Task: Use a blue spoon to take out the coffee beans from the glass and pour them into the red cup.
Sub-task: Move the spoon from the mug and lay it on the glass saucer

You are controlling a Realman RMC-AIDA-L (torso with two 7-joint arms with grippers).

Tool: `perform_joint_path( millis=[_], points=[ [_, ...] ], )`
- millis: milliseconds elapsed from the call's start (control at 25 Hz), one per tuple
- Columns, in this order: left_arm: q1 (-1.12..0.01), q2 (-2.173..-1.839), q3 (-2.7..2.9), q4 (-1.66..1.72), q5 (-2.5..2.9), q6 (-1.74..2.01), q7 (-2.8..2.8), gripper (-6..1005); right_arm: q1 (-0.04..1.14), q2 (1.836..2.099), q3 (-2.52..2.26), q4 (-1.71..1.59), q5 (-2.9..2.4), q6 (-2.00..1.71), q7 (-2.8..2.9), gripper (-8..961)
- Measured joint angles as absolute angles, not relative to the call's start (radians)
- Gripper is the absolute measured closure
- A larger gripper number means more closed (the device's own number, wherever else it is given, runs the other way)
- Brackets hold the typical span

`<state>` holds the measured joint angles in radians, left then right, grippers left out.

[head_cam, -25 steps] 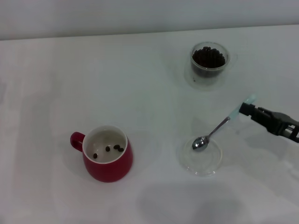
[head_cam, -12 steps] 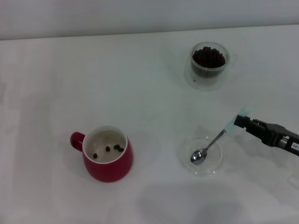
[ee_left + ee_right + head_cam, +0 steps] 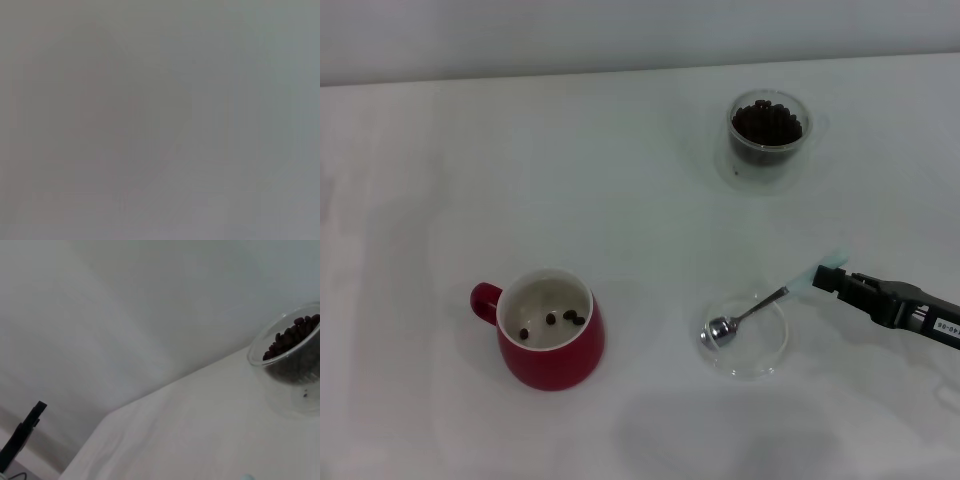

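White table (image 3: 520, 150), silver-bowled, pale-blue-handled spoon (image 3: 760, 305)

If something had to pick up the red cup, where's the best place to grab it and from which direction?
The red cup stands upright, mouth open upward, its small loop handle pointing toward the robot's left. The handle looks too small to pinch reliably, so a better bet is probably coming straight down and clamping the rim wall on the side away from the handle, one finger inside. The coffee beans inside lie low, clear of it.

Head view overhead, right wrist low, sharing glass (image 3: 766, 135)
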<state>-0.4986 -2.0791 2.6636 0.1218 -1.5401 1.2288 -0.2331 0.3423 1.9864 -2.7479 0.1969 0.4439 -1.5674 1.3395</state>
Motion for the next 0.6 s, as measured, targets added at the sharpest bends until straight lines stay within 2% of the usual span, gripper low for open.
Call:
perform_joint_path(
  millis=[440, 600],
  points=[
    [-0.497, -2.082, 2.668, 0.123, -1.54, 1.23, -0.233, 108, 0.339, 1.98, -2.751, 0.204, 0.429, -1.527, 1.356, 740],
    [-0.497, -2.082, 2.669, 0.124, -1.54, 1.231, -0.233, 108, 0.339, 1.979, -2.751, 0.204, 0.429, -1.518, 1.36, 706]
  ],
)
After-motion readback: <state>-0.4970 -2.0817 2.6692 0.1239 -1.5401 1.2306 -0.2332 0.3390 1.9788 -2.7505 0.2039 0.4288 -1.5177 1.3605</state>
